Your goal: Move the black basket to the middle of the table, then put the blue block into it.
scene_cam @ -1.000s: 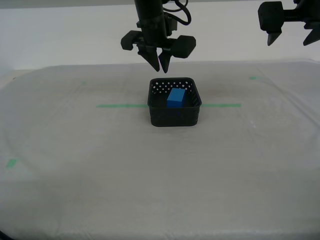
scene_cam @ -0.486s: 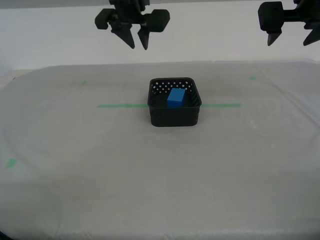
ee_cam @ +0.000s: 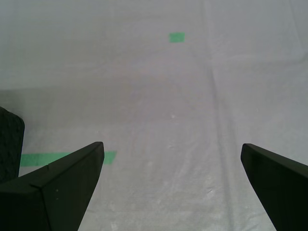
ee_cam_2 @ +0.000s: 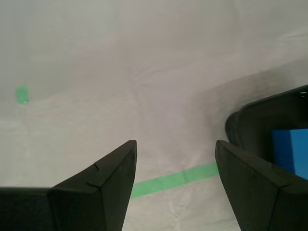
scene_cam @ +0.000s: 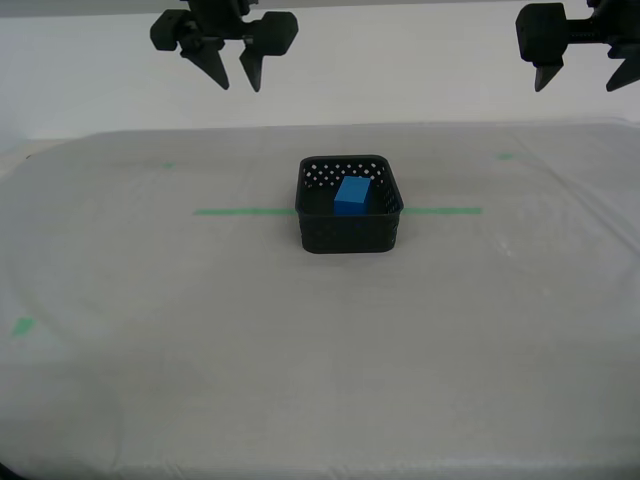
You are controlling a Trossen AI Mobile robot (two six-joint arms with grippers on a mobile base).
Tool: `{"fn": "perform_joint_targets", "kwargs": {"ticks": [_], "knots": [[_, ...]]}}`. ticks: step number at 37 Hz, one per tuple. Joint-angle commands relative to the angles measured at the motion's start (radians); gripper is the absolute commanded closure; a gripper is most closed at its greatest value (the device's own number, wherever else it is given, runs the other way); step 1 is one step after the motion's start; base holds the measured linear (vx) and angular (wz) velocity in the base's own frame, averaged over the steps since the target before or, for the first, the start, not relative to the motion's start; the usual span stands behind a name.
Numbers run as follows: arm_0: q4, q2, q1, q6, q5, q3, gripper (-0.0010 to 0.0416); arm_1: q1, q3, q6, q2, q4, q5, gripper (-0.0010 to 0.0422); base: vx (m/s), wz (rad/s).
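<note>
the blue block point(scene_cam: 351, 194) lies inside the black basket point(scene_cam: 349, 204), tilted against the basket's inner floor, with its top face visible above the rim. the basket sits at the centre of the exterior view, on the table point(scene_cam: 320, 350), directly over the thin green tape line point(scene_cam: 244, 211), which shows on both sides of the basket. small green tape marks lie near the frame's lower left edge point(scene_cam: 21, 325), at the upper left of the cloth, and at its upper right point(scene_cam: 507, 155).

my second gripper point(scene_cam: 229, 72) hangs at the upper left of the exterior view, well above the table and well apart from the basket. its fingers are parted with a narrow gap and hold nothing. in the second wrist view, the second gripper point(ee_cam_2: 175, 185) frames bare cloth and a piece of the tape line, with the basket point(ee_cam_2: 262, 125) and the block point(ee_cam_2: 291, 149) at the right edge of the frame.

my first gripper point(scene_cam: 583, 72) hangs at the upper right of the exterior view, partly cut by the frame edge. in the first wrist view, the first gripper point(ee_cam: 173, 187) has its fingers set wide apart, holding nothing, over bare cloth, with a tape mark point(ee_cam: 176, 37) at the upper centre.
</note>
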Motion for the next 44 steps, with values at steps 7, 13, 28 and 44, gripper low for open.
{"fn": "perform_joint_targets", "kwargs": {"ticks": [7,13,28,44], "knots": [[0.001,0.0,0.0,0.0,-0.001,0.0,0.0007,0.05,0.0,0.019,-0.002,-0.005,-0.001,0.0188,0.0,0.0],[0.001,0.0,0.0,0.0,-0.001,0.0,0.0007,0.073,-0.003,0.033,-0.008,-0.019,-0.001,0.0188,0.0,0.0],[0.001,0.0,0.0,0.0,-0.001,0.0,0.0007,0.129,-0.004,0.06,-0.074,-0.021,-0.001,0.0188,0.0,0.0],[0.001,0.0,0.0,0.0,-0.001,0.0,0.0007,0.203,-0.033,0.061,-0.141,-0.022,-0.001,0.0188,0.0,0.0]]}}
